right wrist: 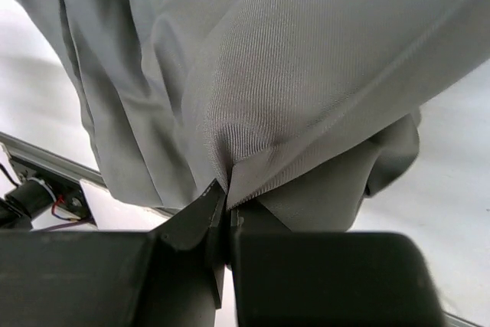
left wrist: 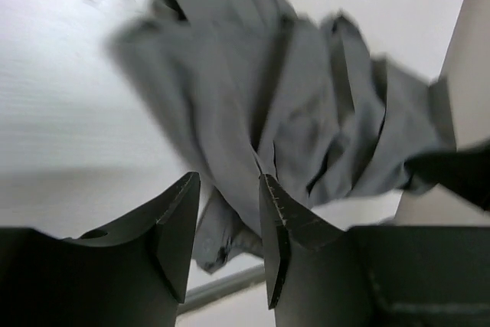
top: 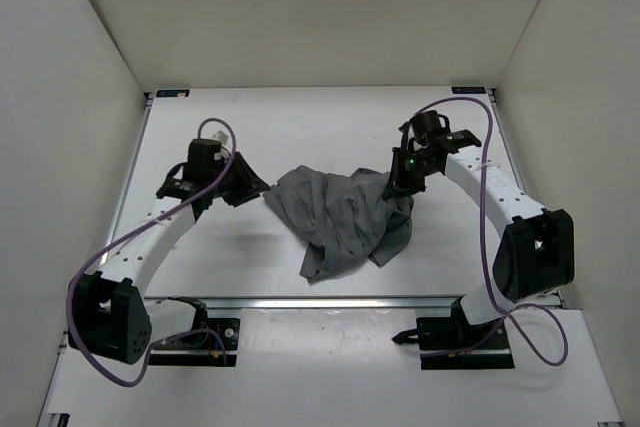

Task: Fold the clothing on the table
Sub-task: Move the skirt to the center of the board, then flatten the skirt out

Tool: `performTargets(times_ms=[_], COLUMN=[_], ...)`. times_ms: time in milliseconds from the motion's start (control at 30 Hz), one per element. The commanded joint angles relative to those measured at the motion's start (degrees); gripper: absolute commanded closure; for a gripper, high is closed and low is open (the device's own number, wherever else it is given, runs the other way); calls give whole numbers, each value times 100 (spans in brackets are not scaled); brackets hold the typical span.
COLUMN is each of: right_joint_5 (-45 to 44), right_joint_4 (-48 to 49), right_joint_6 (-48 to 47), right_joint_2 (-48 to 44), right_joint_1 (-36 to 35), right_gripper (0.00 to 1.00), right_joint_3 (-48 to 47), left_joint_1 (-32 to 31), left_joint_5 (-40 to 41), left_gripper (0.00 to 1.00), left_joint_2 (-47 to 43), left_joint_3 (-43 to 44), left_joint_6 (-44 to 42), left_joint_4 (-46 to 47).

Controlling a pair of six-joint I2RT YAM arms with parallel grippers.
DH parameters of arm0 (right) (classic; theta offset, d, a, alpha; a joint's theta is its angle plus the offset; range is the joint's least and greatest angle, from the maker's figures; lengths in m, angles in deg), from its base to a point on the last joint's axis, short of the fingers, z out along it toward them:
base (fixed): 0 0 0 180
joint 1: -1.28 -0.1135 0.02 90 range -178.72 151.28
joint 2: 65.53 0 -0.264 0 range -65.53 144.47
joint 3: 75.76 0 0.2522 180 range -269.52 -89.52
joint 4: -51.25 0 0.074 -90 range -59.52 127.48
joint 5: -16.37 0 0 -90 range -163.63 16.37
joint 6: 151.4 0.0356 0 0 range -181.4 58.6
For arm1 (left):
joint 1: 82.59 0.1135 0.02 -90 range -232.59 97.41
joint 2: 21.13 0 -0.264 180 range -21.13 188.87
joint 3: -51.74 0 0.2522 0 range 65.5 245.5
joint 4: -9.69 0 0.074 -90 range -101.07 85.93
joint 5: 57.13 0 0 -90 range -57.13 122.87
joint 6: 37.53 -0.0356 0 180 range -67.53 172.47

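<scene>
Pinching the clothing (right wrist: 306, 74), right fingers (right wrist: 191, 231) pressed together; left fingers (left wrist: 172, 227) parted.

Three plain white matte walls box in the scene: the left wall (top: 60, 97) at 9 o'clock, the back wall (top: 320, 7) at 12 o'clock and the right wall (top: 590, 67) at 3 o'clock. They meet a large flat white matte worktop (top: 320, 122), whose far corners carry small dark labels (top: 172, 93) (too small to read). A silver aluminium rail (top: 300, 301) crosses the worktop towards 6 o'clock, with a white panel (top: 320, 377) nearer still. The light is soft and even, and shadows on the worktop are faint.
</scene>
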Motion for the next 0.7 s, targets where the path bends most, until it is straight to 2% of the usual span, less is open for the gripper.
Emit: performTargets(times_ms=[0,67,200,433,467,500,533,567,667], right_joint_5=[-61,-61,-35,-35,-78,-35,-70,-113,-429], right_joint_4=[188,258,303,241,189,206,188,180,-5], right_joint_6=[-86,1,2,-33,-42,-33,-59,-103,-287], right_joint_2=[122,87,70,123,175,114,96,105,-202], right_joint_1=[-148,-148,-192,-192,-192,-175,-148,-140,228], right_gripper=[100,100,100,100,100,99,100,100,100], right_joint_3=[48,57,171,-101,-144,-206,-206,-259,-461], left_joint_1=[-788,-1236,-1817,-2477,-2512,-2504,-2460,-2416,-2162], left_joint_5=[52,183,88,-421,-570,-763,-965,-1028,-863], left_gripper=[50,47,33,30,34,54,87,100,100], left_joint_2=[-121,72,476,2075,2416,2733,2997,3078,2878], left_joint_3=[-176,-220,-483,103,218,506,875,1079,2037], left_joint_6=[-46,59,603,955,1017,1044,992,1035,1035], left_joint_4=[87,105,745,1071,1194,1265,1196,1169,915])
